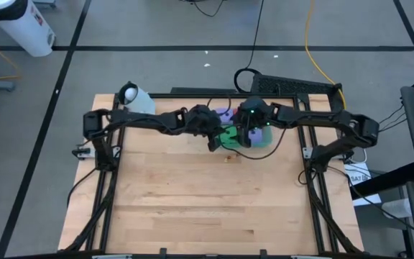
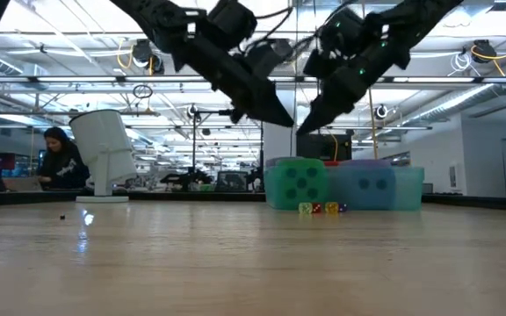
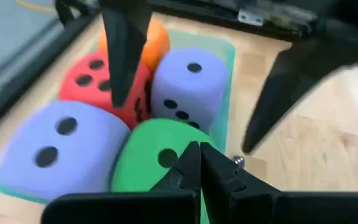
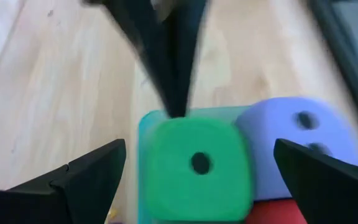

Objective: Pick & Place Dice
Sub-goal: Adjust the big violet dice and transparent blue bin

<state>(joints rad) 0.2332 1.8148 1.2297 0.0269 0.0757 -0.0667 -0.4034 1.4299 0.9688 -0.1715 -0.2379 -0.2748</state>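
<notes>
Five soft dice sit packed in a translucent green tray point(image 3: 229, 50) near the table's far edge: a green die point(image 3: 160, 158), two purple dice point(image 3: 61, 149) point(image 3: 188, 87), a red die point(image 3: 95, 81) and an orange die point(image 3: 154, 37). My left gripper point(image 3: 199, 167) is shut and hangs above the green die point(image 4: 194, 162), clear of it in the low view. My right gripper point(image 4: 199, 144) is open above the same dice, with one finger point(image 3: 123, 56) over a purple die and the other point(image 3: 278, 93) past the tray's rim. Both gripper tips point(image 2: 284, 118) point(image 2: 310, 123) hang above the dice.
A white cylinder-shaped object point(image 1: 136, 97) stands at the table's far left corner. A few tiny coloured dice point(image 2: 319, 208) lie on the wood just in front of the tray. Bare wood point(image 1: 207, 201) stretches toward the near edge. A person point(image 2: 60, 158) sits in the room behind.
</notes>
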